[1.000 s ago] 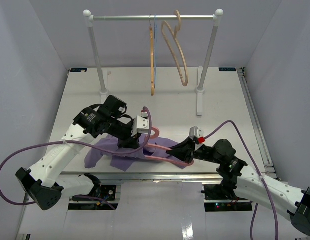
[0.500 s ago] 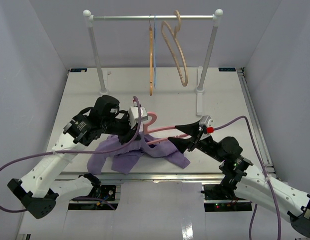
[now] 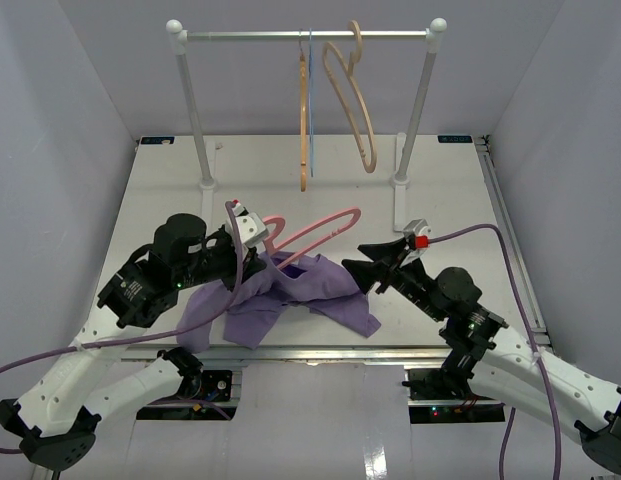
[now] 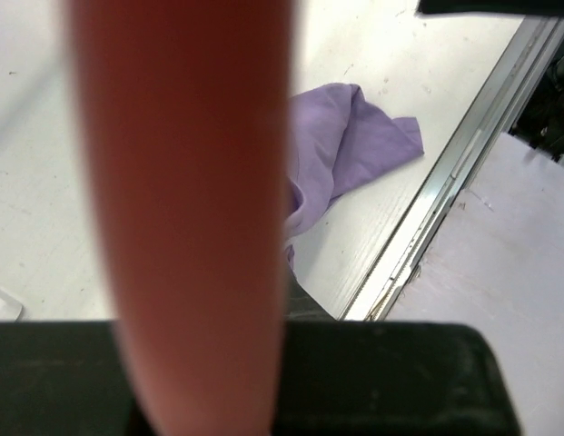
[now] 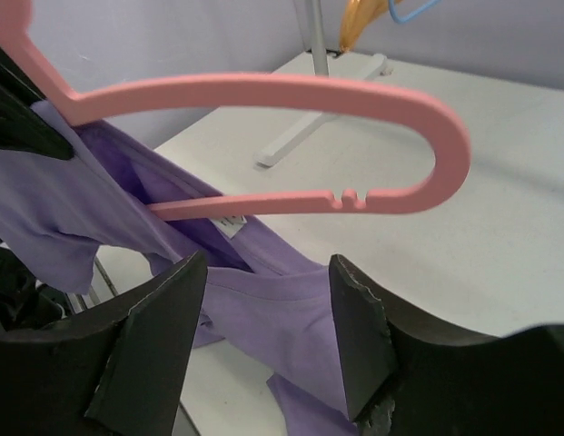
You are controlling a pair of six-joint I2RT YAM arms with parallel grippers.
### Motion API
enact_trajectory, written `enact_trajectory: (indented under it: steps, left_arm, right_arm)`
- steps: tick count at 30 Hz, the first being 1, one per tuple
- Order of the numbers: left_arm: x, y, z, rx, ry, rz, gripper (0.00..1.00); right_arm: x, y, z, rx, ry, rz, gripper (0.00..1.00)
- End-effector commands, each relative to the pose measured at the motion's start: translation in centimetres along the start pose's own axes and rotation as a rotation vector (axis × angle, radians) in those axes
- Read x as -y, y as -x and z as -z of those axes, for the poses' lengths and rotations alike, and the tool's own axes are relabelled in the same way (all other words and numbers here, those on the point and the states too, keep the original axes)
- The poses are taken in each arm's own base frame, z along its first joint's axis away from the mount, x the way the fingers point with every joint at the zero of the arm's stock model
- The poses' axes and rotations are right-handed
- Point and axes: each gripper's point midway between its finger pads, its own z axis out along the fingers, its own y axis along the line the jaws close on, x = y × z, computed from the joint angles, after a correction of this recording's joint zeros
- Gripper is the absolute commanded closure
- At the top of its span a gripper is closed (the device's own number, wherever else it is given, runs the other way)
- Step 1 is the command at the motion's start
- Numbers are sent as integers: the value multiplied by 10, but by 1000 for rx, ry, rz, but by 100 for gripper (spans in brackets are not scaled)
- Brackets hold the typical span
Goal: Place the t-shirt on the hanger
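My left gripper (image 3: pixel 253 237) is shut on the pink hanger (image 3: pixel 315 228) near its hook and holds it off the table, its free end tilted up to the right. In the left wrist view the hanger (image 4: pixel 182 200) is a wide blur across a black finger (image 4: pixel 381 381). The lavender t-shirt (image 3: pixel 300 288) droops from the hanger's left part to the table. The lower bar (image 5: pixel 263 202) runs into its neck opening by the label. My right gripper (image 3: pixel 376 262) stands open just right of the t-shirt (image 5: pixel 272 309), with nothing between its fingers (image 5: pixel 159 341).
At the back stands a clothes rack (image 3: pixel 305 36) with two tan wooden hangers (image 3: pixel 352 100) and a blue wire hanger (image 3: pixel 311 90). Its posts (image 3: pixel 414 110) rest on white feet (image 3: pixel 398 205). The table's front edge (image 3: pixel 320 347) runs just below the t-shirt.
My right gripper has opened, let go at the hanger's right end and drawn back upward. The left arm has lifted the hanger and swung its free end toward the back, the t-shirt staying about where it was.
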Motion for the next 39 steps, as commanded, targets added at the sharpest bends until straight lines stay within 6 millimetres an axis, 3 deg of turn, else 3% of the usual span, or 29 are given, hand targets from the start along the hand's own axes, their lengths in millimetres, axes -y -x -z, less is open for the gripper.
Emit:
enact_trajectory:
  steps: [1,15,25,33,39]
  left_arm:
    - [4,28,11,150,7,47,100]
    - [17,26,16,244,-31,93,100]
    - [9,6,6,203,7,97,100]
    - [8,10,4,222,8,96,100]
    - [5,10,1,218,21,105,100]
  right_arm:
    - [3,-13,-10,-12,-24,-84,40]
    - [28,-52,-67,-61,-210,-292,45]
    - [24,-73,-96,-95,-238,-334,46]
    - [32,-116,-89,-214,-345,-345,49]
    - [26,-130,-86,-279,-393,-321,50]
